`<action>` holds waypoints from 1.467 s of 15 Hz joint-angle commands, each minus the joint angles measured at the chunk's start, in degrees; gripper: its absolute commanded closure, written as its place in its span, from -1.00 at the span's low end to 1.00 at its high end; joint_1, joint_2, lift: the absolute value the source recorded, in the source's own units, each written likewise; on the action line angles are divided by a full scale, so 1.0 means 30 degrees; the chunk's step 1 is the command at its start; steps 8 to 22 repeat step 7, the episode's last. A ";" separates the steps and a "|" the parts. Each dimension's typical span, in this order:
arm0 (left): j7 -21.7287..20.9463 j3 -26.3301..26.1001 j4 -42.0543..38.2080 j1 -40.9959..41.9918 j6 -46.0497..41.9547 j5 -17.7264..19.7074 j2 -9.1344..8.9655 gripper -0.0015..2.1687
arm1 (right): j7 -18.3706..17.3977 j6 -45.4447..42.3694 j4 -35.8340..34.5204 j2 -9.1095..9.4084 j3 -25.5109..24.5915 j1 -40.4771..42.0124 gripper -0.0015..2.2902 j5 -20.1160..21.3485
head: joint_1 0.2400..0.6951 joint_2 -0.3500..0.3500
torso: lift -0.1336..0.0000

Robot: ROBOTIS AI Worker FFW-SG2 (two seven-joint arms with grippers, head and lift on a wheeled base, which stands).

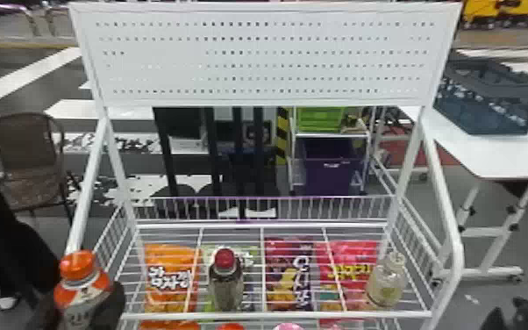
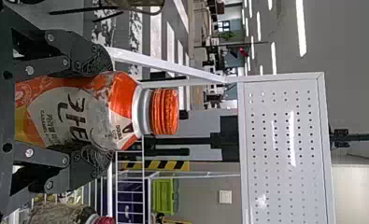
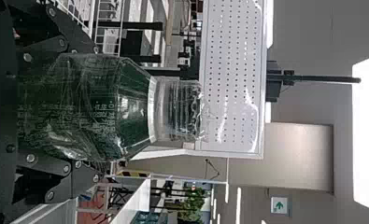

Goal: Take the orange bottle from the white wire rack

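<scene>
In the head view my left gripper point(image 1: 87, 303) is at the bottom left, shut on the orange bottle point(image 1: 81, 287), held upright beside the rack's front left corner. The left wrist view has the left gripper point(image 2: 95, 111) with its fingers on both sides of the bottle point(image 2: 121, 100), below the orange cap. The white wire rack point(image 1: 276, 314) stands in the middle. At the head view's bottom right is my right gripper point(image 1: 519, 312); in the right wrist view the right gripper point(image 3: 95, 112) is shut on a clear bottle point(image 3: 131, 109).
On the rack's shelf stand a red-capped dark bottle point(image 1: 226, 281) and a pale clear bottle point(image 1: 387, 283). Several snack bags, such as the orange one point(image 1: 171, 278), lie on the wires. Slanted white posts point(image 1: 445, 210) flank the shelf. A white table point(image 1: 500, 153) stands at the right.
</scene>
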 commanded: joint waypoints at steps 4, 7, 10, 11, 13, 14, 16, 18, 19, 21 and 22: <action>0.0000 0.0066 0.0056 -0.0058 0.0055 -0.0011 0.0000 0.98 | 0.0004 0.0013 -0.0076 0.0017 -0.0001 0.0030 -0.20 0.0003 | 0.14 0.00 | 1.00; 0.0000 0.0066 -0.0002 -0.0058 0.0055 -0.0011 0.0000 0.98 | 0.0004 0.0013 -0.0105 0.0017 -0.0001 0.0030 -0.20 -0.0026 | 0.14 0.00 | 1.00; 0.0000 0.0066 -0.0002 -0.0058 0.0055 -0.0011 0.0000 0.98 | 0.0004 0.0013 -0.0105 0.0017 -0.0001 0.0030 -0.20 -0.0026 | 0.14 0.00 | 1.00; 0.0000 0.0066 -0.0002 -0.0058 0.0055 -0.0011 0.0000 0.98 | 0.0004 0.0013 -0.0105 0.0017 -0.0001 0.0030 -0.20 -0.0026 | 0.14 0.00 | 1.00; 0.0000 0.0066 -0.0002 -0.0058 0.0055 -0.0011 0.0000 0.98 | 0.0004 0.0013 -0.0105 0.0017 -0.0001 0.0030 -0.20 -0.0026 | 0.14 0.00 | 1.00; 0.0000 0.0066 -0.0002 -0.0058 0.0055 -0.0011 0.0000 0.98 | 0.0004 0.0013 -0.0105 0.0017 -0.0001 0.0030 -0.20 -0.0026 | 0.14 0.00 | 1.00; 0.0000 0.0066 -0.0002 -0.0058 0.0055 -0.0011 0.0000 0.98 | 0.0004 0.0013 -0.0105 0.0017 -0.0001 0.0030 -0.20 -0.0026 | 0.14 0.00 | 1.00; 0.0000 0.0066 -0.0002 -0.0058 0.0055 -0.0011 0.0000 0.98 | 0.0004 0.0013 -0.0105 0.0017 -0.0001 0.0030 -0.20 -0.0026 | 0.14 0.00 | 1.00; 0.0000 0.0066 -0.0002 -0.0058 0.0055 -0.0011 0.0000 0.98 | 0.0004 0.0013 -0.0105 0.0017 -0.0001 0.0030 -0.20 -0.0026 | 0.14 0.00 | 1.00; 0.0000 0.0066 -0.0002 -0.0058 0.0055 -0.0011 0.0000 0.98 | 0.0004 0.0013 -0.0105 0.0017 -0.0001 0.0030 -0.20 -0.0026 | 0.14 0.00 | 1.00; 0.0000 0.0066 -0.0002 -0.0058 0.0055 -0.0011 0.0000 0.98 | 0.0004 0.0013 -0.0105 0.0017 -0.0001 0.0030 -0.20 -0.0026 | 0.14 0.00 | 1.00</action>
